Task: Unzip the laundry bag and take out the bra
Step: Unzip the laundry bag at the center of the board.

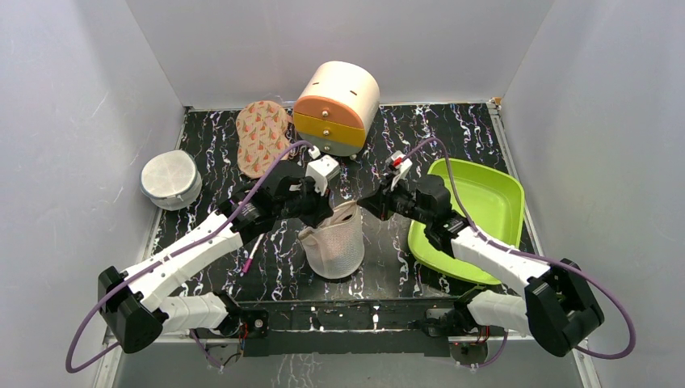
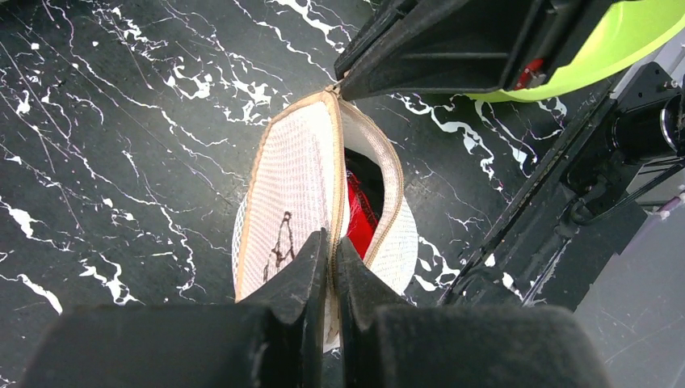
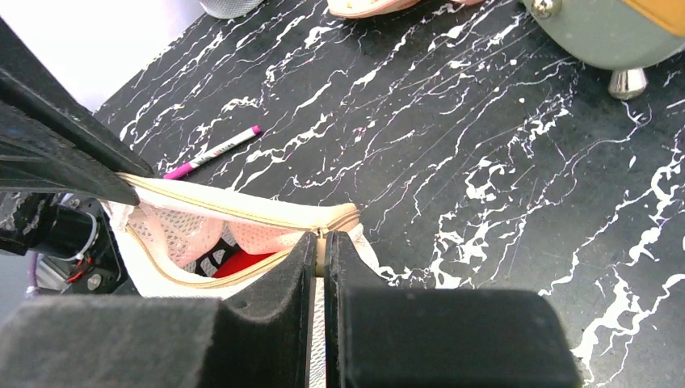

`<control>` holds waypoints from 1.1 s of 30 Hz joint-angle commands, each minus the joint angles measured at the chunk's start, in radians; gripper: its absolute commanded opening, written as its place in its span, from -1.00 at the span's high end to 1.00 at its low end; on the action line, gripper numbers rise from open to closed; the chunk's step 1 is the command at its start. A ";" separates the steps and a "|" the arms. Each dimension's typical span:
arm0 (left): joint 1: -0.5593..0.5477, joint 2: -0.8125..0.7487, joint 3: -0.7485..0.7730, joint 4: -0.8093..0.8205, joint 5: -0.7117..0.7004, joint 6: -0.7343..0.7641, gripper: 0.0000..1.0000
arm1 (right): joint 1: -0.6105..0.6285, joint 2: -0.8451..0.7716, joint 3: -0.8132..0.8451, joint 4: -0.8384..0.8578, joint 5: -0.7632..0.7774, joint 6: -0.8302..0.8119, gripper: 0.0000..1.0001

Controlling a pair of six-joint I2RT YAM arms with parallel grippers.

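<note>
Black marbled table (image 1: 202,153) inside plain white walls carries everything. The laundry bag (image 1: 333,242) stands upright near the middle of the near edge, between your two arms.

Your left tool (image 2: 333,242) is closed tight, pinching the bag's zip rim at one end of the opening. Your right tool (image 3: 321,242) is also closed, nipping the rim at the opposite end, where the zip tape comes to a point. You cannot tell whether it has the slider itself or only the tape.

The zip is partly open. Through the gap you can see the bra (image 2: 359,218), red with black edging, lying inside the bag and not yet out.

Watch these risks:
- Both tools are busy on the rim, so neither is free to reach in. If you let go with one, the soft mesh may sag and close over the bra.
- Pulling the two ends further apart would likely stretch the slit flat and narrow the mouth.
- The pinches are thin. A sideways tug could slip the tape out, or lift the light bag off the table.
- The bra's edging could snag on the zip teeth on its way out.
- The green tray (image 1: 476,202) at the right edge sits close to your right arm.
</note>
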 commanded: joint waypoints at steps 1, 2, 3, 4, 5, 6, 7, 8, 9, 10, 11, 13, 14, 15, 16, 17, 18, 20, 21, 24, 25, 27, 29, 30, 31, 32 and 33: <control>0.002 -0.041 0.036 -0.037 -0.026 0.013 1.00 | -0.067 0.012 -0.003 0.051 -0.045 0.060 1.00; 0.002 -0.039 0.033 -0.037 -0.026 0.008 1.00 | -0.067 0.010 0.001 0.046 -0.051 0.051 1.00; 0.002 -0.038 0.030 -0.035 -0.025 0.005 1.00 | -0.067 0.009 0.007 0.041 -0.059 0.043 1.00; 0.002 -0.036 0.027 -0.035 -0.024 -0.001 1.00 | -0.067 0.007 0.012 0.040 -0.071 0.037 1.00; 0.003 -0.035 0.025 -0.032 -0.022 -0.005 1.00 | -0.067 0.007 0.018 0.040 -0.087 0.032 1.00; 0.003 -0.033 0.024 -0.029 -0.022 -0.008 0.96 | -0.067 0.011 0.025 0.039 -0.108 0.028 1.00; 0.003 -0.032 0.024 -0.026 -0.022 -0.011 0.86 | -0.067 0.013 0.031 0.039 -0.128 0.027 1.00; 0.003 -0.029 0.024 -0.023 -0.020 -0.013 0.73 | -0.067 0.018 0.037 0.039 -0.151 0.027 1.00; 0.004 -0.027 0.024 -0.019 -0.016 -0.015 0.60 | -0.067 0.025 0.045 0.040 -0.176 0.028 1.00; 0.003 -0.025 0.025 -0.015 -0.011 -0.017 0.50 | -0.067 0.033 0.052 0.042 -0.201 0.031 1.00; 0.003 -0.023 0.027 -0.010 -0.006 -0.022 0.40 | -0.067 0.041 0.060 0.046 -0.237 0.034 1.00; 0.003 -0.020 0.031 0.002 0.012 -0.028 0.21 | -0.062 0.052 0.067 0.067 -0.279 0.041 1.00; 0.002 -0.017 0.034 0.005 0.021 -0.031 0.17 | -0.057 0.054 0.069 0.082 -0.291 0.045 1.00; 0.003 -0.013 0.036 0.009 0.026 -0.035 0.14 | -0.051 0.054 0.068 0.096 -0.300 0.046 1.00; 0.003 -0.009 0.038 0.009 0.029 -0.038 0.11 | -0.043 0.055 0.067 0.111 -0.309 0.047 1.00; 0.003 -0.005 0.040 0.011 0.031 -0.043 0.10 | -0.035 0.054 0.068 0.122 -0.317 0.046 1.00; 0.003 -0.001 0.041 0.013 0.034 -0.047 0.09 | -0.025 0.054 0.069 0.130 -0.325 0.045 1.00; 0.003 0.005 0.039 0.016 0.041 -0.054 0.09 | -0.008 0.057 0.078 0.140 -0.336 0.043 1.00; 0.003 0.008 0.037 0.016 0.043 -0.057 0.08 | -0.001 0.057 0.082 0.137 -0.336 0.040 1.00; 0.002 0.012 0.032 0.018 0.048 -0.063 0.08 | 0.013 0.051 0.088 0.137 -0.335 0.038 1.00; 0.002 0.012 0.032 0.016 0.051 -0.064 0.08 | 0.014 0.047 0.088 0.136 -0.333 0.038 1.00; 0.002 0.012 0.035 0.014 0.064 -0.064 0.04 | 0.016 0.039 0.091 0.137 -0.330 0.038 1.00; 0.002 0.011 0.039 0.015 0.082 -0.064 -0.03 | 0.018 0.035 0.091 0.137 -0.327 0.038 1.00; 0.002 0.011 0.039 0.019 0.090 -0.064 -0.04 | 0.018 0.034 0.092 0.138 -0.327 0.038 1.00; 0.002 0.009 0.037 0.025 0.098 -0.065 -0.05 | 0.018 0.034 0.095 0.136 -0.328 0.039 1.00; 0.002 0.010 0.035 0.031 0.100 -0.067 -0.05 | 0.018 0.033 0.095 0.136 -0.330 0.041 1.00; 0.003 0.012 0.032 0.036 0.103 -0.072 -0.03 | 0.019 0.032 0.096 0.136 -0.331 0.042 1.00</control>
